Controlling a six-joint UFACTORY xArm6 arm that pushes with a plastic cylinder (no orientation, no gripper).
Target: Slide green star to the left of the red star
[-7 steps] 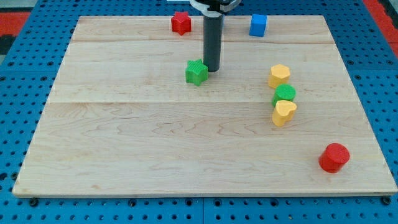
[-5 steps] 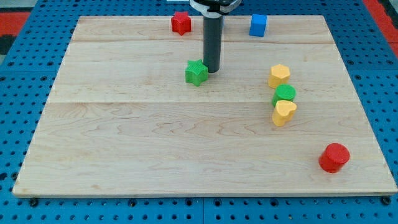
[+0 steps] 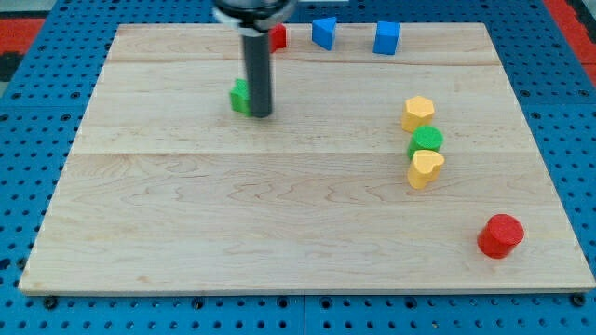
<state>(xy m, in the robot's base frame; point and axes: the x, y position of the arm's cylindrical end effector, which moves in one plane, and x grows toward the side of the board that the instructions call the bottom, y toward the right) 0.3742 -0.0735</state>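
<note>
Wooden planking forms the board, which is laid on a blue pegboard surface. Nearest the view's bottom, at the right, a red cylinder is seen standing alone, well apart from the rest. Farther up on the right, three blocks are set on the board in a short row running away from the view, each touching the next: a yellow heart-like block nearest, a green cylinder in the middle, and another yellow block at the far end of the row.

Left of centre and farther up, the green star is partly hidden by the dark rod; only its left part is shown. My tip is set down on the board just at the star's right side, apparently touching it. No gripper is carried on the rod, so nothing can be held or clamped.

Along the far edge, the red star is partly covered by the rod's upper body and lies above and slightly to the right of the green star, the two being apart. Right of it a blue block is seen, and farther right a blue cube.
</note>
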